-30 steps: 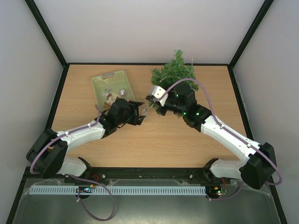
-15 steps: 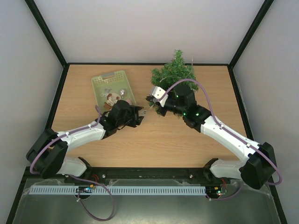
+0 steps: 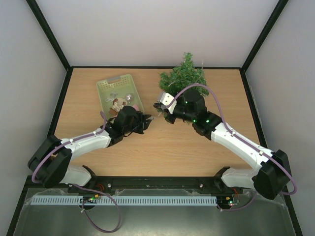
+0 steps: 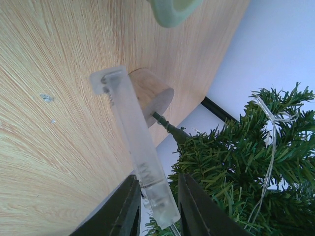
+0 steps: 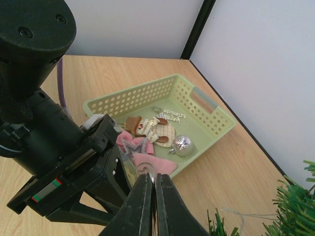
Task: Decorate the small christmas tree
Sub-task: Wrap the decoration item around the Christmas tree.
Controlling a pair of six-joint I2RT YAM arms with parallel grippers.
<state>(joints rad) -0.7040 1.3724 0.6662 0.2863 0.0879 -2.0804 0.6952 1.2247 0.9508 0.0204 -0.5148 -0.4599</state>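
Far right on the counter (image 3: 197,147): small christmas tree (image 3: 184,74), standing on a round wooden foot (image 4: 150,96), with a thin clear thread (image 4: 268,147) draped over its branches. Far left: pale green basket (image 3: 114,78), holding a silver ball (image 5: 183,144), a flat figure ornament (image 5: 150,129) and a pink piece (image 5: 150,163). Toward the middle, just near of the basket's right corner: left pincer (image 3: 149,119), narrowed onto a frosted plastic strip (image 4: 133,132), one finger against each side, the strip pointing toward the tree's foot. Just right of it, beside the tree's near-left branches: right pincer (image 3: 158,106), fingers pressed together. Something thin and silvery at its tips; cannot tell whether gripped. Both pincers close together, tips facing.
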